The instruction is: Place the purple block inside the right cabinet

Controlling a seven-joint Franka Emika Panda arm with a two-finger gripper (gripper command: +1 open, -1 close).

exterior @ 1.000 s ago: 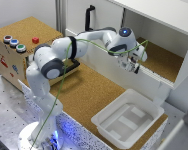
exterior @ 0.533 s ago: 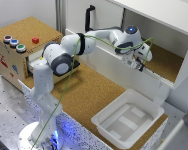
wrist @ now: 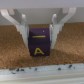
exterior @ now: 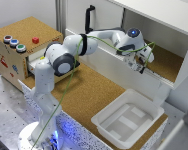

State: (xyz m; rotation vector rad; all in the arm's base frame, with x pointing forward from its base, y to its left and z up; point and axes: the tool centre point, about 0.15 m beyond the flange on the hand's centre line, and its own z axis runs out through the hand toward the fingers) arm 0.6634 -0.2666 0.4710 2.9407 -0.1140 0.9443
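We have the jaws clamped on the purple block (wrist: 41, 42), one finger (wrist: 20, 26) on each side, inside the right cabinet (exterior: 166, 62) just above its cork floor. We judge the placing step current: lower, then release.

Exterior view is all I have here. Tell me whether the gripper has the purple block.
Observer: Yes. In the wrist view the gripper is shut on the purple block, one finger against each side.
Operator: Describe the block's markings.
Observer: A yellow letter A shows on the face toward the wrist camera, with a yellow bar on the face above it.
Operator: Report what lies under it.
Observer: The cork-brown floor of the right cabinet; whether the block touches it, I cannot tell.
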